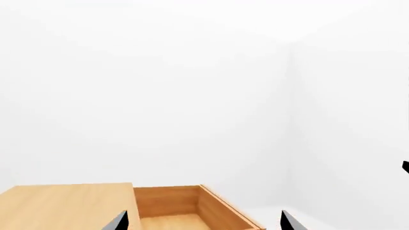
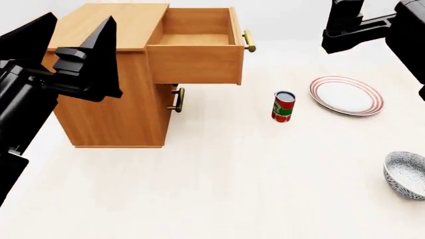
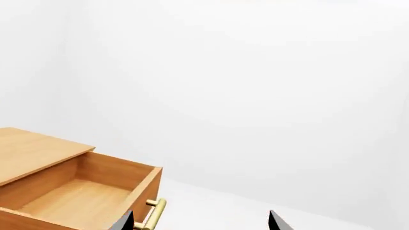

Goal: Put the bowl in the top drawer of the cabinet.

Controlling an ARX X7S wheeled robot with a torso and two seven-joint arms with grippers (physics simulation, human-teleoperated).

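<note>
The speckled blue-grey bowl sits on the floor at the far right, partly cut off by the frame edge. The wooden cabinet stands at the upper left. Its top drawer is pulled out and empty, also visible as the top drawer and the top drawer. My left gripper hovers open beside the cabinet's left side, holding nothing. My right gripper is open and empty, high up to the right of the drawer's brass handle, far from the bowl.
A red can stands on the floor between the cabinet and a flat red-rimmed plate. The lower drawer's brass handle sticks out under the open drawer. White floor spreads in front of the cabinet.
</note>
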